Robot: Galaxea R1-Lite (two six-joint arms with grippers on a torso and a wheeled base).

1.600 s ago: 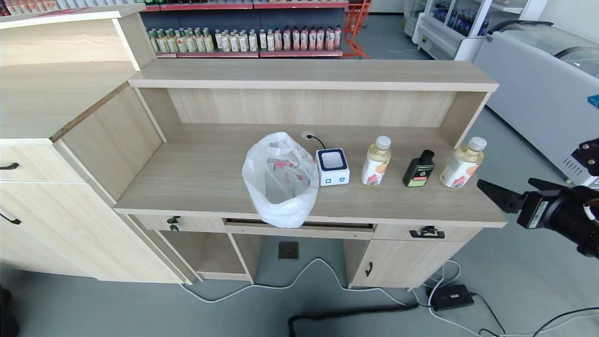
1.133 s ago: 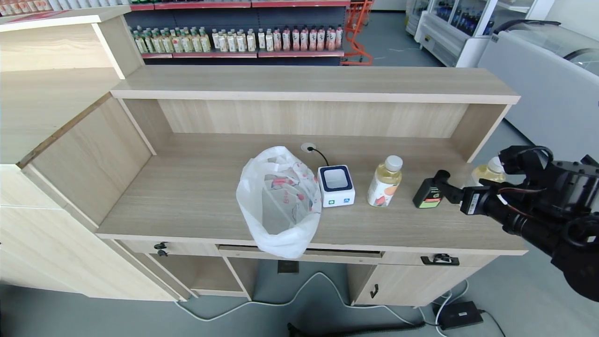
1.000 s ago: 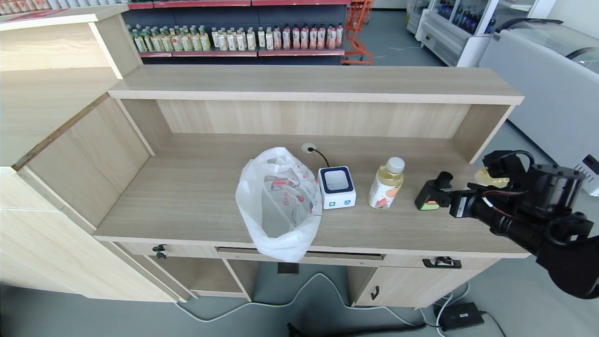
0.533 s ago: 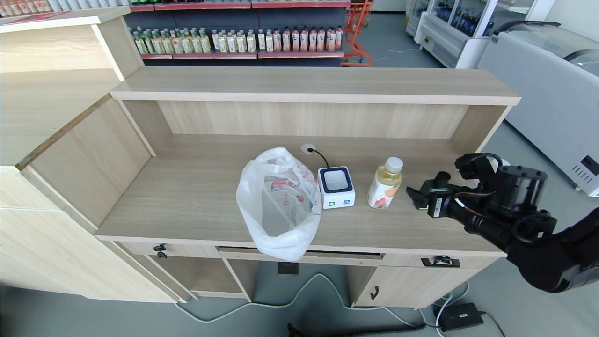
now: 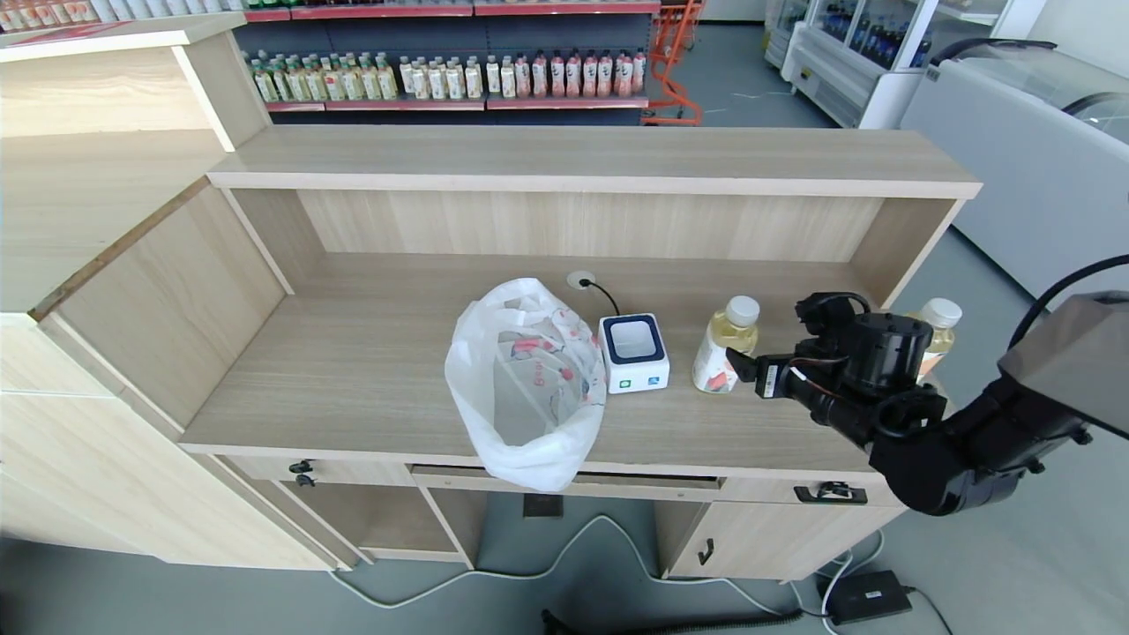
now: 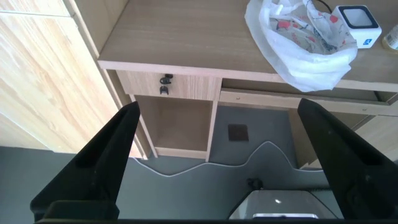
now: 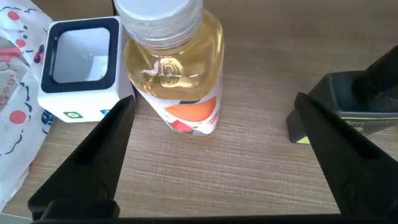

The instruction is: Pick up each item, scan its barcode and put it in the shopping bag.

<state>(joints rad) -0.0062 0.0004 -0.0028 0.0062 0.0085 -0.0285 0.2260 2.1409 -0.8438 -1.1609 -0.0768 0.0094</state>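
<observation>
A white plastic shopping bag (image 5: 525, 379) stands open on the wooden counter (image 5: 370, 353), with the small white barcode scanner (image 5: 632, 351) just to its right. Right of the scanner stands a yellow drink bottle (image 5: 725, 344) with a white cap. My right gripper (image 5: 745, 366) is just right of it, low over the counter. In the right wrist view the gripper (image 7: 211, 168) is open, facing the bottle (image 7: 174, 68), with the scanner (image 7: 81, 59) and a dark green bottle (image 7: 360, 93) on either side. A second yellow bottle (image 5: 935, 322) stands behind the right arm. My left gripper (image 6: 214, 162) hangs open in front of the counter, above the height of its top.
A raised shelf (image 5: 591, 159) overhangs the back of the counter. The scanner's cable (image 5: 600, 291) runs to a hole behind it. Drawers and cupboards sit under the counter front (image 6: 168, 81). Cables and a power brick (image 5: 864, 593) lie on the floor. The bag (image 6: 305, 43) overhangs the counter edge.
The right arm has swung left along the counter, from beyond its right end, past the dark bottle, up to the nearer yellow bottle. The head camera shifted early on.
</observation>
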